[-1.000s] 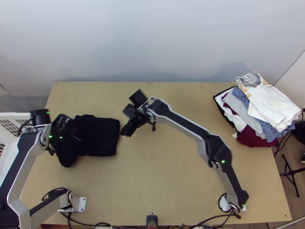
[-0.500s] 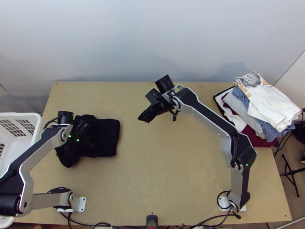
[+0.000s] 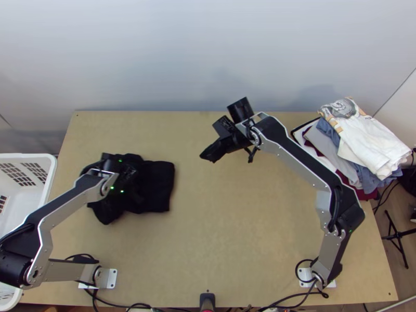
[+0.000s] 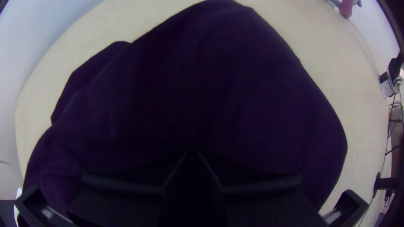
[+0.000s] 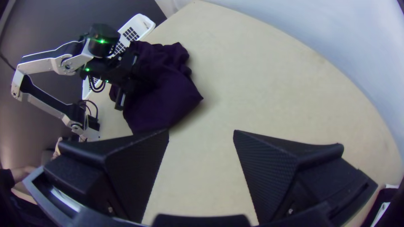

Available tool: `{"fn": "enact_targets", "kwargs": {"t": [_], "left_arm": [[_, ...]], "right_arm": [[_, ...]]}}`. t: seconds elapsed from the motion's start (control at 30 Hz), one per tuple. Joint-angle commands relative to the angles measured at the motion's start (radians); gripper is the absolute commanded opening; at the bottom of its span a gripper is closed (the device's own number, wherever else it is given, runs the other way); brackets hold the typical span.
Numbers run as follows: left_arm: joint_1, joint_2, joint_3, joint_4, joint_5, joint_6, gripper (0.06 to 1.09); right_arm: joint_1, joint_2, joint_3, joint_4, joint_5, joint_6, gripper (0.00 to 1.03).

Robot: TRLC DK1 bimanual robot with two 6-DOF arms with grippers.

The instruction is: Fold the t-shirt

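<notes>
At the far left, a white basket (image 3: 31, 155) stood beside the wooden table (image 3: 249, 255), partly under the left arm (image 3: 65, 208); the left gripper (image 3: 129, 184) was at the t-shirt (image 3: 157, 187), on the left part of the table, well apart from the pile on the right.

The t-shirt looked black from above and deep purple in the wrist views; it lay folded into a compact, thick bundle, its right part flat and squarish with a fairly straight edge, its left part bunched and uneven, a rounded lobe sticking out toward the table's near edge; in the left wrist view the cloth spread smooth and plain, softly creased at the sides, and the fingers of the left gripper (image 4: 192, 152) were nearly together, pinched on it.

The right gripper (image 3: 206, 157) hung over the table's middle, toward the far side, apart from the t-shirt; its fingers were wide apart with nothing between them; the right arm (image 3: 307, 166) crossed in front of part of the clothes pile (image 3: 366, 145), white, grey, blue and maroon, at the table's far right corner.
</notes>
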Motion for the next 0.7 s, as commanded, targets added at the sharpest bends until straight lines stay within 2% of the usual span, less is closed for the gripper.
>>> {"fn": "enact_targets", "kwargs": {"t": [0.0, 0.17, 0.4, 0.67], "left_arm": [[-0.157, 0.011, 0.036, -0.025, 0.005, -0.103, 0.26], [-0.26, 0.031, 0.111, -0.04, 0.005, -0.172, 0.26], [-0.373, 0.175, 0.251, -0.017, 0.005, -0.275, 0.26], [-0.447, 0.297, 0.499, -0.008, 0.005, -0.415, 0.26]], "right_arm": [[-0.043, -0.051, -0.055, -0.004, 0.0, 0.001, 0.72], [-0.077, -0.09, -0.167, -0.016, 0.0, -0.002, 0.76], [-0.095, -0.157, -0.339, -0.016, 0.0, -0.004, 0.81], [-0.126, -0.197, -0.49, -0.051, -0.007, 0.007, 0.88]]}}
